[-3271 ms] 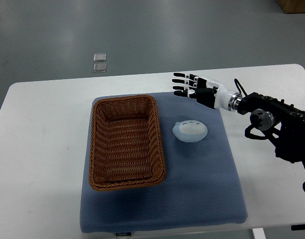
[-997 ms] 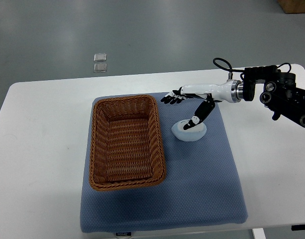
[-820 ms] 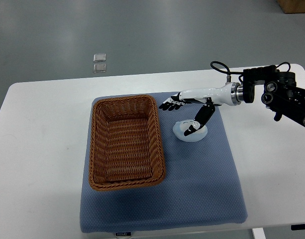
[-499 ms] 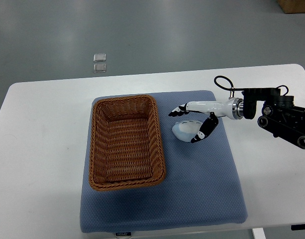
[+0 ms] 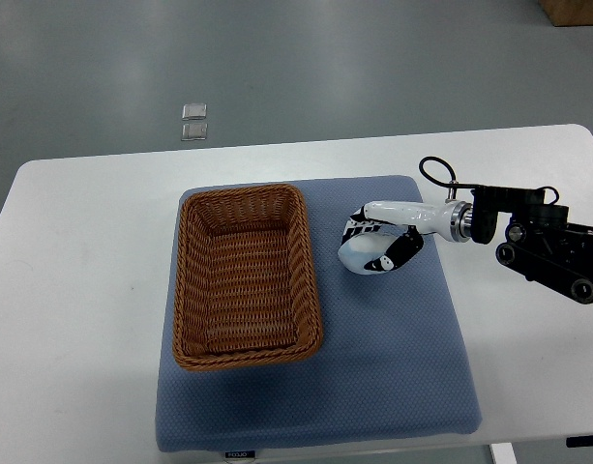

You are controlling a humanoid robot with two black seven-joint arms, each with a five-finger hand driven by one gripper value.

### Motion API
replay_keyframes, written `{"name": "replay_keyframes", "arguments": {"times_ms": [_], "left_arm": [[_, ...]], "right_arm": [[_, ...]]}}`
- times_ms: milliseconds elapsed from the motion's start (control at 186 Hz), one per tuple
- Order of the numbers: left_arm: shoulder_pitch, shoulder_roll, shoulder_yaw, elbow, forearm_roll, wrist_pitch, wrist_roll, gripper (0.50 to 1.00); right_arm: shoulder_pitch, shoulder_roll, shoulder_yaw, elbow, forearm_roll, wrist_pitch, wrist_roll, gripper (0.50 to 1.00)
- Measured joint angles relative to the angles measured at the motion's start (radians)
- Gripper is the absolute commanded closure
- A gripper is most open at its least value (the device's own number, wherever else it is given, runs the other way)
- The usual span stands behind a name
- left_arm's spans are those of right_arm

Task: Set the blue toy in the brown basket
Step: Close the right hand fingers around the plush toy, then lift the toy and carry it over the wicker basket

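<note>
I see a woven wicker basket (image 5: 246, 278), textured cloth mat (image 5: 393, 348), smooth matt toy (image 5: 366, 253), glossy plastic hand (image 5: 385, 230), smooth table (image 5: 83, 290).

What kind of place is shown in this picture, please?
Probably a robotics lab or test room. A plain white table stands on a bare grey floor and carries a blue mat, a brown wicker basket and a pale blue toy, which the robot's right hand grips.

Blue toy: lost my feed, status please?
Right robot hand closed around blue toy, on the mat. Left out of view. Brown basket empty, path clear.
</note>
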Motion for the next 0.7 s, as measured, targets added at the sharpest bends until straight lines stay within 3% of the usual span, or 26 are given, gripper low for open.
{"name": "replay_keyframes", "arguments": {"times_ms": [509, 702], "left_arm": [[0.0, 0.0, -0.001, 0.0, 0.0, 0.0, 0.0, 0.5], [0.0, 0.0, -0.001, 0.0, 0.0, 0.0, 0.0, 0.5]], "right_arm": [[0.059, -0.014, 0.082, 0.003, 0.022, -0.033, 0.043, 1.0], [0.143, 0.069, 0.097, 0.012, 0.045, -0.029, 0.049, 1.0]]}}
